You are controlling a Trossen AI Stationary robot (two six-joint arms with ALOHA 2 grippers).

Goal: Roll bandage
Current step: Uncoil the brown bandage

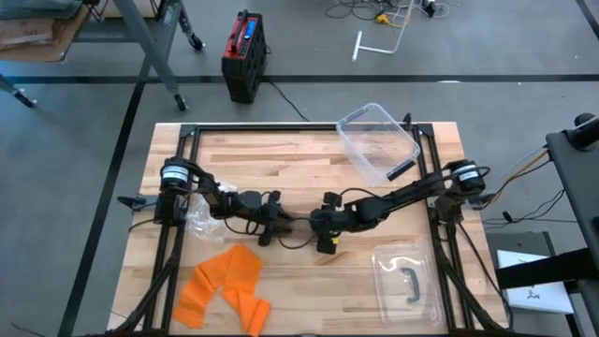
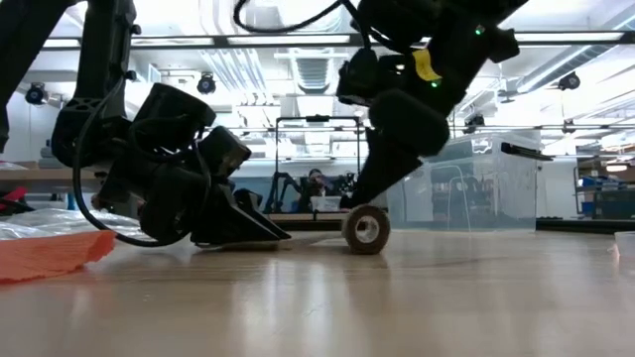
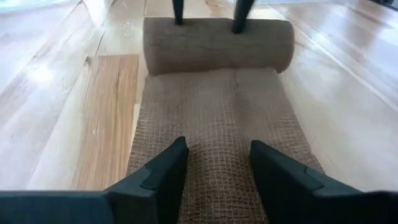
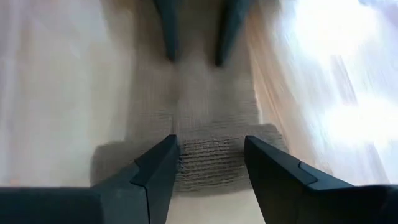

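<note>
A tan bandage lies on the wooden table [image 1: 299, 159] between my two grippers. Its rolled part [image 3: 217, 43] rests on its side on the table, also in the low view [image 2: 365, 228]. The unrolled strip [image 3: 217, 112] runs flat from the roll back to my left gripper [image 3: 217, 146]. That gripper lies low on the table with its fingers apart, left of centre [image 1: 274, 225]. My right gripper [image 4: 210, 142] comes from the right [image 1: 323, 225], slanting down onto the roll, its fingers also apart. My left gripper rests both spread fingertips [image 3: 177, 155] on the flat strip [image 3: 217, 168], well back from the roll. The fingers slant down from the table's left and lie along the strip, which lies flat on the table. My right gripper sets both spread fingertips [image 3: 239, 18] on the roll's upper side [image 3: 211, 28], one toward each end. The fingers slant down from the table's right [image 2: 372, 188], across the roll's length. The roll sits on the table.
Orange bandages [image 1: 225, 285] lie at the near left and crumpled clear plastic [image 1: 201, 220] sits by the left arm. A clear bin [image 1: 379, 140] stands at the far right, with its lid [image 1: 404, 281] at the near right. Black frame rails border the table.
</note>
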